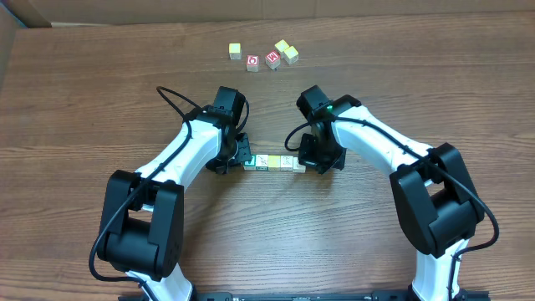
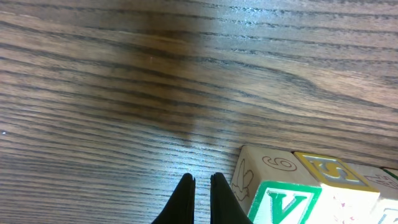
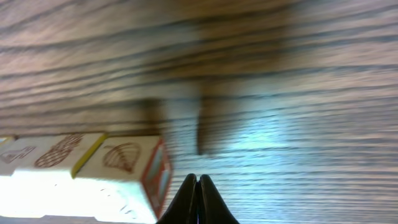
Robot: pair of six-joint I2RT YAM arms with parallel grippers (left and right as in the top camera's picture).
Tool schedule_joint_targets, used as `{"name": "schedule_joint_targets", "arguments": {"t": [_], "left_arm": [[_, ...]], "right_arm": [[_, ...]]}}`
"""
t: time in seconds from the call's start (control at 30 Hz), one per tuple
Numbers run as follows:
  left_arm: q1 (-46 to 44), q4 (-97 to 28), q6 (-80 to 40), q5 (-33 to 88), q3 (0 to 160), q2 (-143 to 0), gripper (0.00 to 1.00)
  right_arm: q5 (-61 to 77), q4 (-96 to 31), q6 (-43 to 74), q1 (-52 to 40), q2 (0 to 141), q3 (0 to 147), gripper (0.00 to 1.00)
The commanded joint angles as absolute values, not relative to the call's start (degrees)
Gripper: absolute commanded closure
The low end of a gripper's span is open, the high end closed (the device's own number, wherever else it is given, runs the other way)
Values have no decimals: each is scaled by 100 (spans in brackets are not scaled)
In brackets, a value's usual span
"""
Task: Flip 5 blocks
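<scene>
A short row of wooden letter blocks [image 1: 274, 162] lies at the table's middle, between my two grippers. My left gripper [image 1: 240, 158] sits at the row's left end, and my right gripper [image 1: 315, 160] at its right end. In the left wrist view the left gripper [image 2: 202, 179] is shut with only a thin slit and nothing in it. A green V block [image 2: 280, 202], a yellow S block [image 2: 326, 169] and a bird-drawn block [image 2: 258, 168] lie just to its right. In the right wrist view the right gripper [image 3: 197, 177] is shut and empty, beside a red-edged block with a shell drawing [image 3: 127, 158].
Several more small blocks lie at the far side of the table: a yellow one [image 1: 235, 51], two red-faced ones [image 1: 252, 62] [image 1: 272, 58] and a yellow pair [image 1: 287, 51]. Cardboard [image 1: 17, 12] borders the far edge.
</scene>
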State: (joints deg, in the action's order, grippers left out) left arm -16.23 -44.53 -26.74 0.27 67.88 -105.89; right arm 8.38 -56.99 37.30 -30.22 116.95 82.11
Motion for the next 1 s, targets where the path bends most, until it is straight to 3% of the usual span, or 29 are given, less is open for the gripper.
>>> {"name": "schedule_joint_targets", "arguments": {"t": [0.0, 0.97], "left_arm": [[-1614, -4438, -2571, 152, 6796, -10650, 96], [-1614, -4278, -2569, 202, 6805, -10842, 96]], "right_arm": [[908, -5653, 3758, -3144, 11572, 8364, 96], [624, -5454, 3756, -3183, 11572, 8364, 96]]}}
